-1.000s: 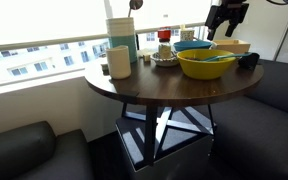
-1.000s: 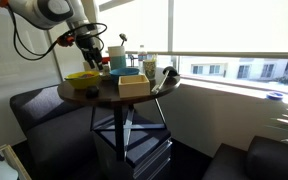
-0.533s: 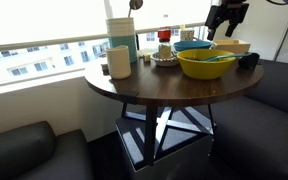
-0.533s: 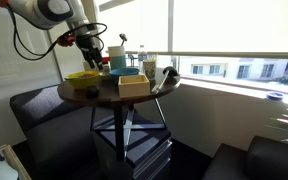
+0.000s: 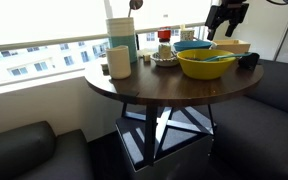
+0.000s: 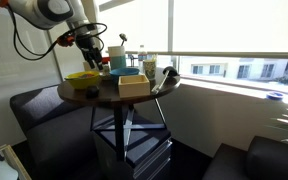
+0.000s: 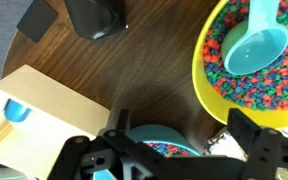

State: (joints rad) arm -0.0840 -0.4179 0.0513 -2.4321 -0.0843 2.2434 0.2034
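Hovering spread wide and empty over the blue bowl [image 7: 149, 133], the pincer [image 7: 174, 150] hasn't grabbed anything yet, teal scoop [image 7: 256, 48] sitting in the yellow bowl [image 7: 199, 70].

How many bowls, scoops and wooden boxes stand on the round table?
Bowls: 3, the yellow bowl, the blue bowl and the white patterned bowl.
Scoops: 1, the scoop, lying in the yellow bowl.
Boxes: 1, the box.
Total: 5.
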